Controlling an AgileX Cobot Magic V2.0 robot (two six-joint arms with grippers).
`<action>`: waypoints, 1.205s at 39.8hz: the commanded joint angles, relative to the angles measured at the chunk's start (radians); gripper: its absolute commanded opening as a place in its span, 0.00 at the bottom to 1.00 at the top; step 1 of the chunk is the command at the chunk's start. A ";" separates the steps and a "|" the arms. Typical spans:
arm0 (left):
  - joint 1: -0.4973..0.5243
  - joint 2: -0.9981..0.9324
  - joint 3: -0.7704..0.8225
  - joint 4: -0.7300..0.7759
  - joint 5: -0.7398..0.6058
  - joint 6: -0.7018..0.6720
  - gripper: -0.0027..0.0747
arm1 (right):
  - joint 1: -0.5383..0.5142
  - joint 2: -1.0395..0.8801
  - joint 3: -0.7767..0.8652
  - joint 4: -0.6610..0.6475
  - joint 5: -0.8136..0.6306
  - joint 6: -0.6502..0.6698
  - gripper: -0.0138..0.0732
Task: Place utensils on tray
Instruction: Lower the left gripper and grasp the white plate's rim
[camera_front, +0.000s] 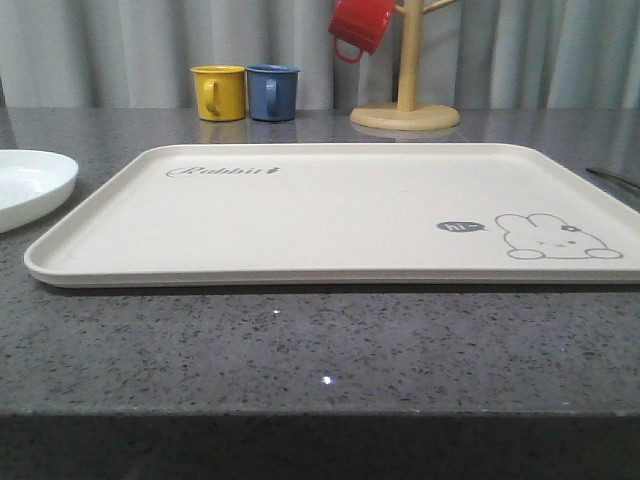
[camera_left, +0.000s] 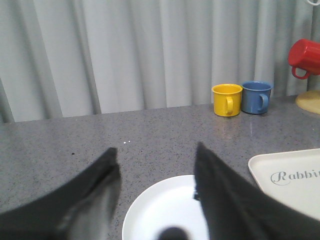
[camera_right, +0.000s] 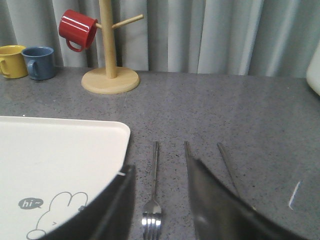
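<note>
Bare and waiting, the cream tray (camera_front: 330, 215) sits mid-desk. Right gripper (camera_right: 160, 200) hangs jaws apart, empty, straddling the fork (camera_right: 153, 200) right of the tray — lower squarely, pinch the handle. Left gripper (camera_left: 155, 195) gapes empty over the white plate (camera_left: 160, 215).

Bare counter lies between the right claw's (camera_right: 160, 200) spread fingers except the fork (camera_right: 153, 200); the tray (camera_right: 65, 150) crowds one finger, more utensils the other.
</note>
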 joint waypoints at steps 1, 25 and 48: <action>0.001 0.014 -0.035 0.001 -0.072 -0.005 0.84 | -0.004 0.019 -0.035 -0.007 -0.070 -0.006 0.76; 0.001 0.134 -0.105 -0.040 0.012 -0.005 0.93 | -0.004 0.019 -0.031 -0.007 -0.063 -0.006 0.91; -0.169 0.825 -0.639 -0.045 0.706 -0.005 0.93 | -0.004 0.019 -0.031 -0.007 -0.063 -0.006 0.91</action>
